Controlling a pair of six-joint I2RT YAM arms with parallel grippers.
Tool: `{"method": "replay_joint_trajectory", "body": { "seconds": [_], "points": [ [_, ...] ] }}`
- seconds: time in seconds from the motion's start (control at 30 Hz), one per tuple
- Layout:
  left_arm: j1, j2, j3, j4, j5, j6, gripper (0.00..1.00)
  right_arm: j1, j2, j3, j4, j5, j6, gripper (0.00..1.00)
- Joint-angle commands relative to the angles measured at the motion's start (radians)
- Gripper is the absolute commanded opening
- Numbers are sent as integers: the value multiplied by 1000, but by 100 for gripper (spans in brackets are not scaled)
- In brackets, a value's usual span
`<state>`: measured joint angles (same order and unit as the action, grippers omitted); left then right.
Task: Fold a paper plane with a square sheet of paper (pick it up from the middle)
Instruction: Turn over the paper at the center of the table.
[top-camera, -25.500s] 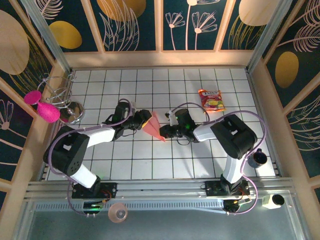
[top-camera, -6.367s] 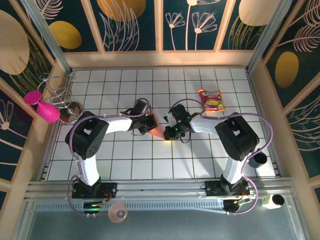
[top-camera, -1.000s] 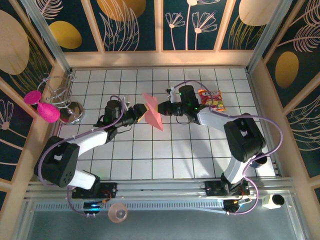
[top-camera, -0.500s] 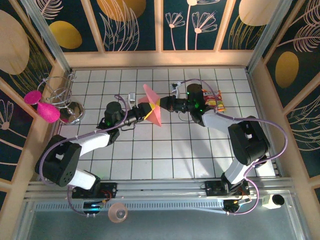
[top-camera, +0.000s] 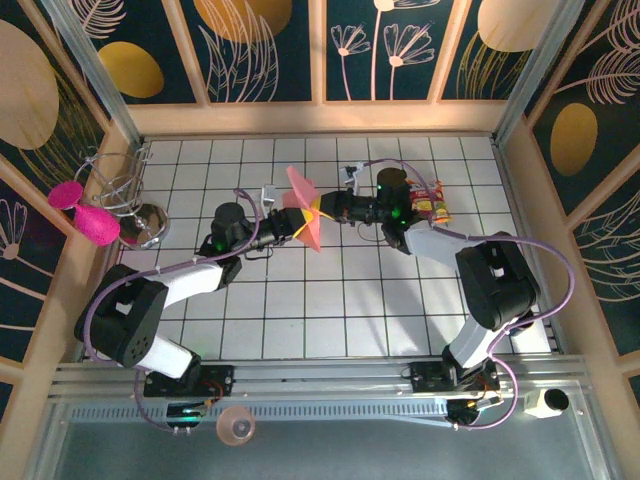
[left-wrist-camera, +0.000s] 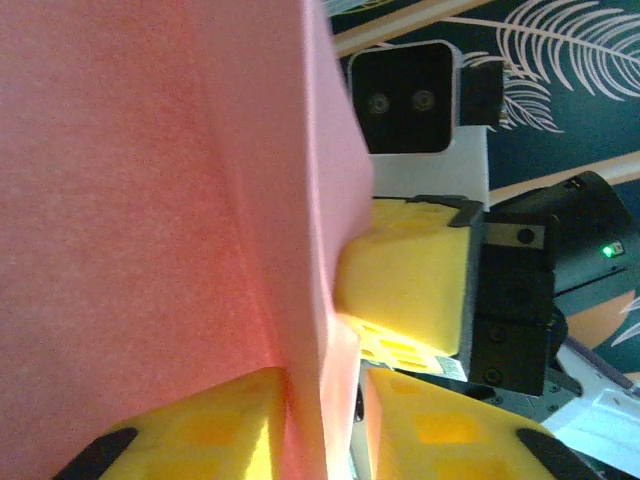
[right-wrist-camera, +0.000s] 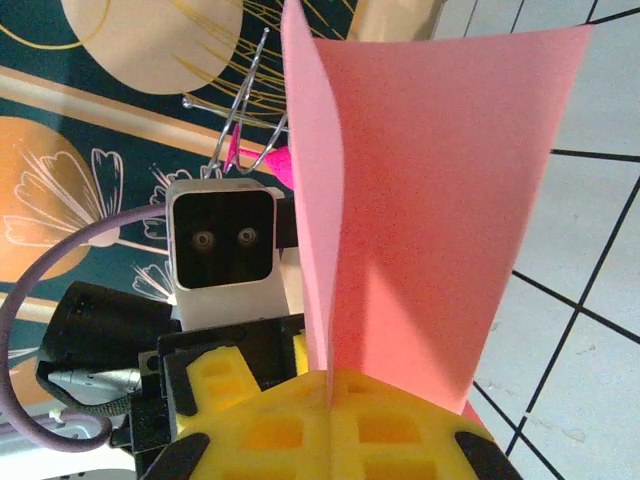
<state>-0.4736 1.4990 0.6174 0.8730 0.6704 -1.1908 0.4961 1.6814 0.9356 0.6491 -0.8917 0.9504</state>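
Creasing aloft: your right gripper (top-camera: 322, 210) jaws pinch the paper plane (top-camera: 309, 232); left gripper (top-camera: 288, 222) jaws straddle it, hold unclear, so clamp first.

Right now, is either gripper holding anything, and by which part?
The right gripper pinches the folded pink paper on its crease, about mid-length. The left gripper has its pads either side of the paper too; whether they grip cannot be told.
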Motion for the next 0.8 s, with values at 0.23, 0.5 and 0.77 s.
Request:
{"method": "replay_joint_trajectory", "body": {
  "seconds": [0.23,0.5,0.77],
  "points": [
    [-7,6,28,25,1,37,11,-15,10,-8,4,-13,15,12],
    [-6,-32,88,-273,-96,222,5,-87,-96,-16,-261,149,-154,43],
    [-34,-28,341,-963,-524,587,5,-153,-230,-13,-550,448,-337,44]
  ]
}}
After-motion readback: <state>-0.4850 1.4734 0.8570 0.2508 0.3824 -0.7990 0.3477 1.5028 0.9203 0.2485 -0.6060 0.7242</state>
